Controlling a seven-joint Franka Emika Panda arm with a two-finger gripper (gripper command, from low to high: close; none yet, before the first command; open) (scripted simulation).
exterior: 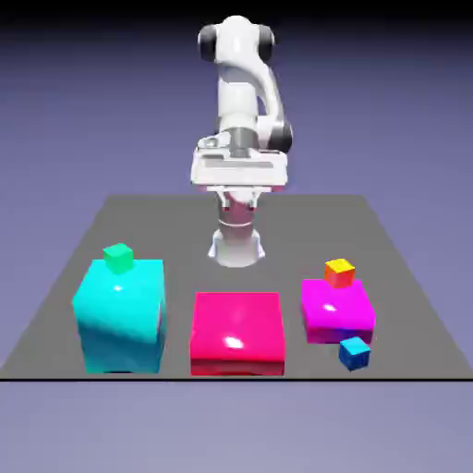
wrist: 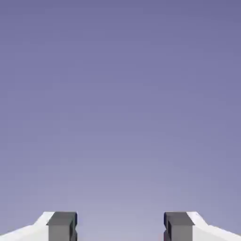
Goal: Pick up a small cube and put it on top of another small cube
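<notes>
Currently the gripper (wrist: 120,228) is hanging wide open, holding nothing, while the small cube (exterior: 354,353) is sitting lower right, just in front of the magenta block (exterior: 337,311); a descending finger risks clipping that block.

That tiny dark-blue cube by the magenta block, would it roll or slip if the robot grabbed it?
The tiny dark-blue cube probably won't roll: flat faces, resting on the table. It looks rigid. Its glossy sides might slip between the open gripper's fingers.
</notes>
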